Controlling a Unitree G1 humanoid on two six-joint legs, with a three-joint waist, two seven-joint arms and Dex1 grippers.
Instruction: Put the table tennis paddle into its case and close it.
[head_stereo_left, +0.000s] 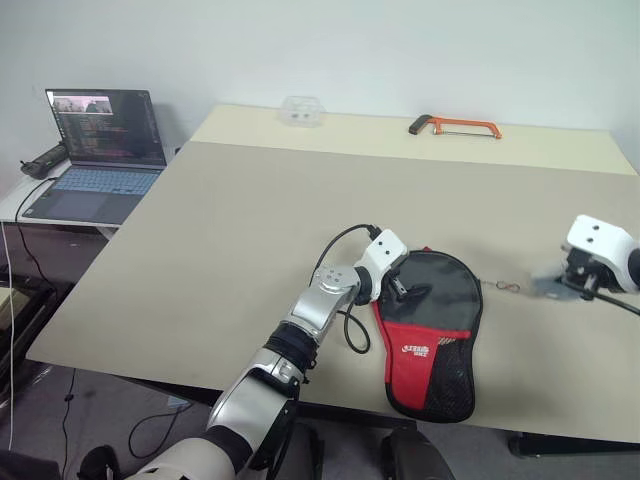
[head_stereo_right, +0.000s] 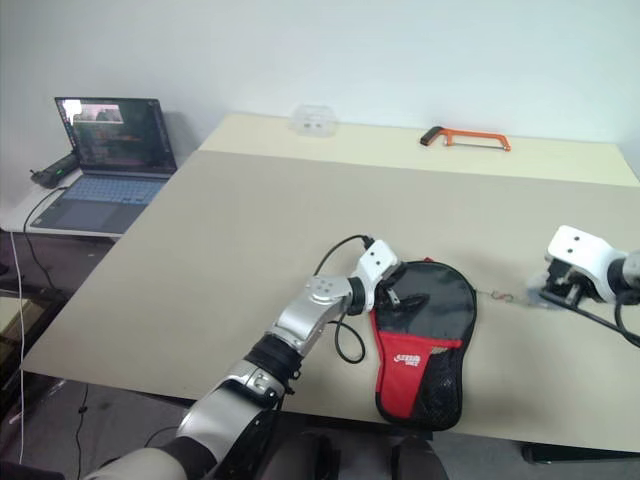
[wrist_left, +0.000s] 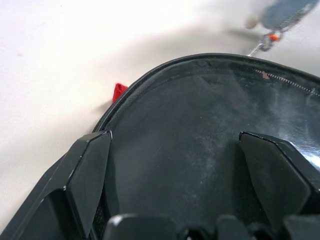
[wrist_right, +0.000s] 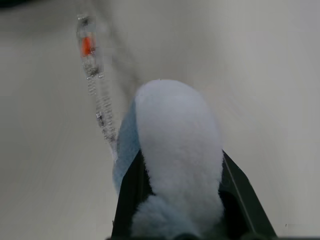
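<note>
The case (head_stereo_left: 432, 335) lies flat at the lower centre of the left eye frame, near the front edge of the surface (head_stereo_left: 200, 260), its clear round side toward the top and its red and mesh panel toward the bottom. A dark round blade, taken to be the table tennis paddle (wrist_left: 200, 145), is seen through the clear plastic in the left wrist view, so the paddle is judged to be already inside.

The left end effector (head_stereo_left: 398, 288) is spread wide over the round upper-left part of the case, its fingers (wrist_left: 87, 175) released and holding nothing; whether they press on the plastic cannot be told. The right end effector (wrist_right: 175, 200), at the right edge of the left eye frame, is clenched on a grey-blue plush (wrist_right: 175, 150), from which a thin chain (wrist_right: 97, 100) runs back toward the case.

The case is judged light, soft and floppy, with slippery plastic on one face; it would slide on the smooth surface unless pinned. The stiff paddle inside gives it some body. The best hold is judged to be the fabric rim or the zip pull, not the clear face. The plush on its chain is likely tied to the zip.

An orange hacksaw (head_stereo_left: 455, 126) and a small clear container (head_stereo_left: 301, 111) lie well apart at the top of the frame; a laptop (head_stereo_left: 95, 150) stands at the upper left, off the surface. Nothing stands in the way.
</note>
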